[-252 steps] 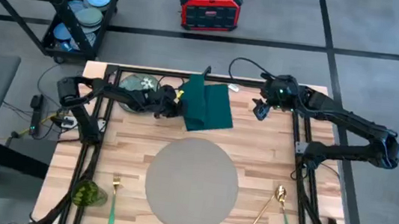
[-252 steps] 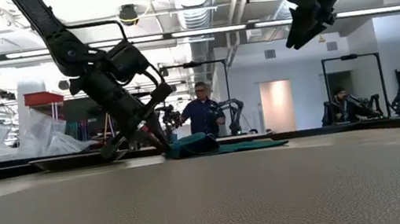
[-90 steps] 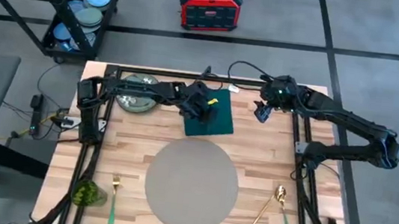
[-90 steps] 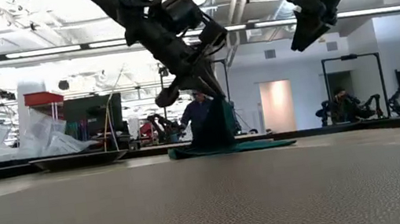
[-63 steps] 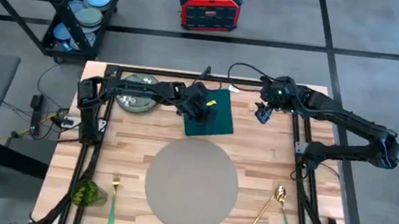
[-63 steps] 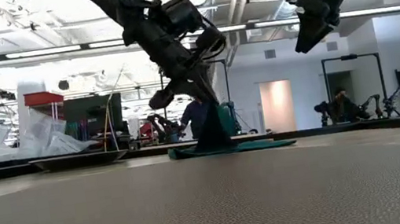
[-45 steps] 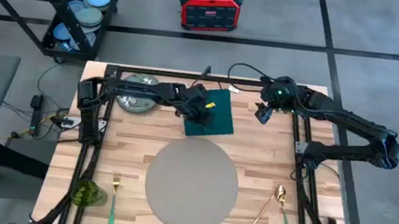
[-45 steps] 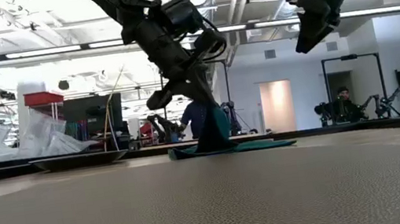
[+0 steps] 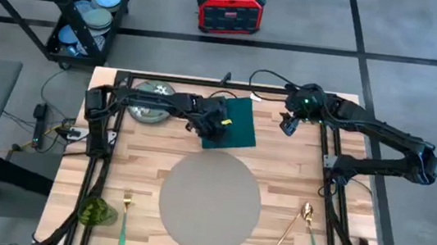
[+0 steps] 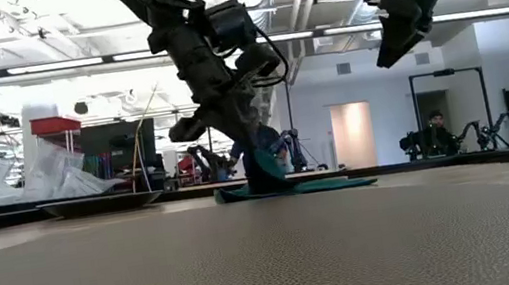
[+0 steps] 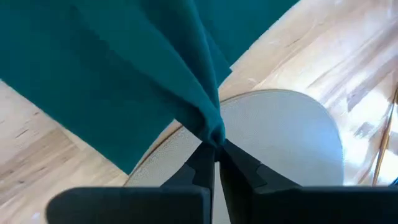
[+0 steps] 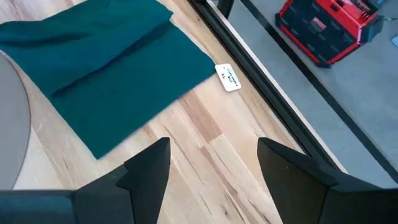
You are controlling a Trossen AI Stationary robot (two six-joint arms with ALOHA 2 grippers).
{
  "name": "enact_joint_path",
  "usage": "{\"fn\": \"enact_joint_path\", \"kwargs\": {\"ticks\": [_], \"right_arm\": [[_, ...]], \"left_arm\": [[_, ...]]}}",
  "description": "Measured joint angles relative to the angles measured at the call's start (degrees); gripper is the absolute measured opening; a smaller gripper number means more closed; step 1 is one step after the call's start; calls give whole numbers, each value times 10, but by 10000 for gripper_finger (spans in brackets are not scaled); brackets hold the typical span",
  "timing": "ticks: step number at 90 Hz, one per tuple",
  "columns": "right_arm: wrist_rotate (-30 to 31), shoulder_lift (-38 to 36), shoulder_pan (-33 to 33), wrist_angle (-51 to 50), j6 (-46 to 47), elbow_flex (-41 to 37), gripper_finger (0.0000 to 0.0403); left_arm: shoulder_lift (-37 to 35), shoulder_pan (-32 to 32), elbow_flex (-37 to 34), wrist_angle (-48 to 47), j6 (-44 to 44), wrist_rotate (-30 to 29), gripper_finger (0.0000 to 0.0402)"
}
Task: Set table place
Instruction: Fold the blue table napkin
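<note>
From above, the left gripper (image 9: 217, 123) is pinching the dark teal napkin (image 9: 233, 124) at the table's (image 9: 280, 162) far side, nearer the grey placemat (image 9: 209, 201) than a second ago. At table level, the napkin's lifted fold is hanging lower. The left wrist camera is showing fingers (image 11: 200, 167) clamped on cloth. The right gripper (image 12: 211, 163) is hovering, spread wide, unchanged.

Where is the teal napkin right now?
In the high view the teal napkin lies at the table's far edge, just beyond the round grey placemat, right of the green plate. The left end effector pinches its near-left corner.
</note>
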Motion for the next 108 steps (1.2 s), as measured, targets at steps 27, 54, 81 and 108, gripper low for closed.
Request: {"fn": "enact_joint_path", "kwargs": {"ticks": [27,54,81,108], "right_arm": [[0,0,0,0,0,0,230],[0,0,0,0,-2,0,230],[0,0,0,-1,-2,0,230],[0,0,0,-10,-2,0,230]], "left_arm": [[-7,3,0,-56,26,0,0],[-6,11,0,55,0,-1,0],[0,10,0,88,33,7,0],[19,10,0,186,39,-14,0]]}}
